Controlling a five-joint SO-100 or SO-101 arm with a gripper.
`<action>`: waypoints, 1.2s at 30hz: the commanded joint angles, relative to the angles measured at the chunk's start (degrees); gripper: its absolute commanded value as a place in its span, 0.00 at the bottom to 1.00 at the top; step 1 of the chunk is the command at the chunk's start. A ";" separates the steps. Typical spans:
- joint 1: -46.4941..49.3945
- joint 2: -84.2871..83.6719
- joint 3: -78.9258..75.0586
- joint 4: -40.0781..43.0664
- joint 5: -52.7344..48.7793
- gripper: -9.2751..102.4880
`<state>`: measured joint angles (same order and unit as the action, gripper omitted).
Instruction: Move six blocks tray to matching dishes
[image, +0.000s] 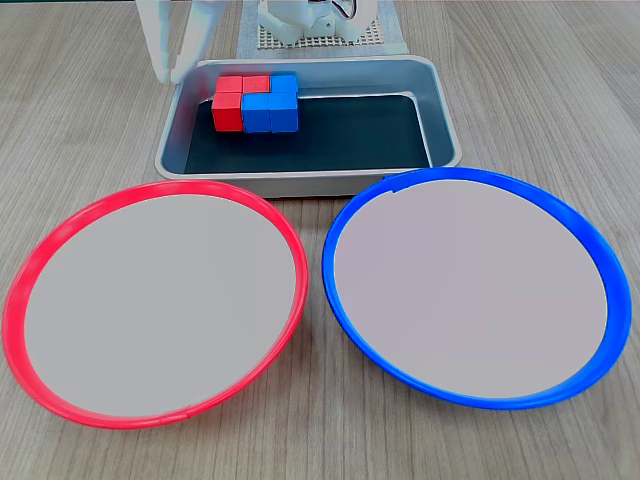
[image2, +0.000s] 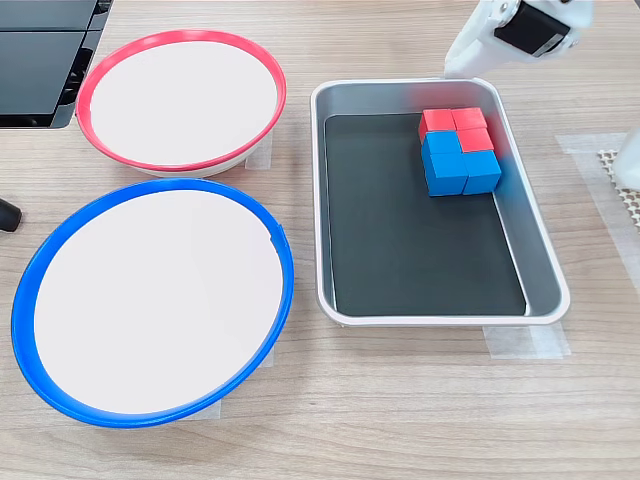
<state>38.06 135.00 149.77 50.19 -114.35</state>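
Blocks (image: 255, 102): side by side, upper left of tray (image: 440, 120), just right of the gripper (image: 172, 72).
Jaws: fully shut, holding nothing.

No readable text, labels, brands, numbers or signs anywhere.

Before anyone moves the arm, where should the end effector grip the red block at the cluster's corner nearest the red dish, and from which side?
From above. The red corner block lies flat, packed against a blue block and another red block; just its two outward faces and top are free. Probably slide it outward first, then pinch two opposite side faces.
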 joint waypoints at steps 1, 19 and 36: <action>-3.60 -0.09 -1.14 -0.09 8.79 0.08; -1.93 2.64 -0.62 -4.31 59.06 0.08; -3.87 7.47 2.02 3.25 62.49 0.08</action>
<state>34.19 141.59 152.14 54.05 -51.68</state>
